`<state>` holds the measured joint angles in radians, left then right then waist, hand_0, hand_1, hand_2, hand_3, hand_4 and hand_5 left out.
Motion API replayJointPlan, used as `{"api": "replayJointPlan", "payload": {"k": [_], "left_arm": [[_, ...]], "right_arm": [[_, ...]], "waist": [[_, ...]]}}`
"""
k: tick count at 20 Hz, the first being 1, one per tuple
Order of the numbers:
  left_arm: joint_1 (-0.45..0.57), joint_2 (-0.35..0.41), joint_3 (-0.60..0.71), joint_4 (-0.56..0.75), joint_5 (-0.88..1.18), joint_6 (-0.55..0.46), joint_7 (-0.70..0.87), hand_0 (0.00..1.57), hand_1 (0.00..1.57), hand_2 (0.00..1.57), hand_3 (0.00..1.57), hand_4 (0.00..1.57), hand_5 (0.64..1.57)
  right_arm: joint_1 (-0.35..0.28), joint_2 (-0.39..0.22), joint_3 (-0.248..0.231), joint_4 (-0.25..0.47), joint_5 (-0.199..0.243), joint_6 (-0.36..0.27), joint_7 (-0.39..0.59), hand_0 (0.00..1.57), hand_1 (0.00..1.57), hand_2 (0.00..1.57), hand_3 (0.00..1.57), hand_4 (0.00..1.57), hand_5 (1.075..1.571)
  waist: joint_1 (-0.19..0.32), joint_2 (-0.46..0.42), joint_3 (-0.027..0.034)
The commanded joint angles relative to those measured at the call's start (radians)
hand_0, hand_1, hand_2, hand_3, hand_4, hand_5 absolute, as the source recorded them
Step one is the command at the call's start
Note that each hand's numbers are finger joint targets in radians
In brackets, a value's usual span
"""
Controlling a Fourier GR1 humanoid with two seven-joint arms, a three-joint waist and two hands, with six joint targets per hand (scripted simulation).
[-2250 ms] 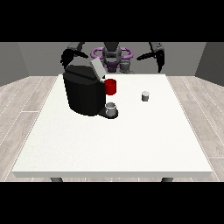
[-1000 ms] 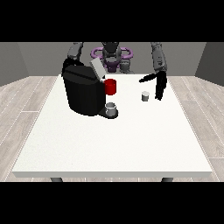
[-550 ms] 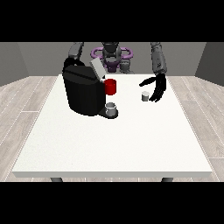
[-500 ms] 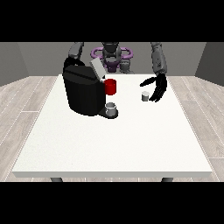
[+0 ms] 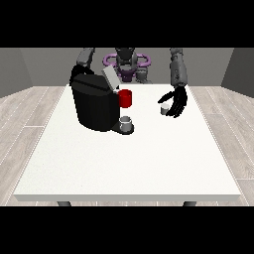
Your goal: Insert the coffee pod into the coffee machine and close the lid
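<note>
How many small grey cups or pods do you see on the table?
2. One grey cup stands on the coffee machine's drip base, under the red part. The coffee pod stands on the table beside the hand at the view's right. Others could be hidden behind the machine.

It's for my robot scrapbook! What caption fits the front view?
Robot's hand at the view's right cups round the pod beside the coffee machine, lid up.

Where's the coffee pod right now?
In the front view the coffee pod stands on the white table, right of centre near the far edge, just beside the robot hand at the view's right and well right of the coffee machine.
</note>
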<state>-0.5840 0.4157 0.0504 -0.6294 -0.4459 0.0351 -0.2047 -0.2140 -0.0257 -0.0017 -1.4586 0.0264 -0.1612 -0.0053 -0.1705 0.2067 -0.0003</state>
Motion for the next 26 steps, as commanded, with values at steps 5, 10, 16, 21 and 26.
{"api": "replayJointPlan", "payload": {"k": [5,10,16,21,26], "left_arm": [[-0.068,0.023,0.018,0.054,-0.053,0.073,-0.025,0.82,0.82,0.97,0.74,0.39,1.571],[-0.057,0.021,-0.026,0.107,-0.132,0.129,-0.065,0.93,0.93,1.04,0.82,0.28,1.571],[-0.085,0.060,0.009,0.140,-0.133,0.127,-0.142,1.23,1.23,1.36,1.31,0.47,1.571],[-0.140,0.017,-0.007,0.076,-0.121,0.061,-0.174,1.48,1.48,1.47,1.41,0.63,1.571],[-0.224,0.042,-0.022,0.037,-0.125,-0.067,-0.118,1.32,1.32,1.38,1.35,0.58,1.571]], "right_arm": [[0.001,0.004,-0.030,0.016,-0.045,0.025,-0.050,0.00,0.00,0.00,0.00,0.51,1.571],[-0.001,0.025,0.056,-0.030,-0.018,-0.066,-0.012,0.00,0.00,0.00,0.00,0.43,1.571],[0.006,0.001,-0.009,-0.039,-0.053,0.019,-0.019,0.00,0.00,0.00,0.00,0.43,1.571],[-0.047,-0.026,-0.049,0.042,-0.057,0.010,0.008,0.00,0.00,0.00,0.00,0.49,1.571],[-0.020,0.005,-0.036,0.118,-0.050,0.008,-0.044,0.00,0.00,0.00,0.00,0.44,1.571]], "waist": [[-0.005,0.016,0.0002],[-0.001,0.029,-0.0001],[-0.018,0.044,-0.0003],[0.016,0.011,-0.0001],[0.021,-0.051,0.0004]]}}
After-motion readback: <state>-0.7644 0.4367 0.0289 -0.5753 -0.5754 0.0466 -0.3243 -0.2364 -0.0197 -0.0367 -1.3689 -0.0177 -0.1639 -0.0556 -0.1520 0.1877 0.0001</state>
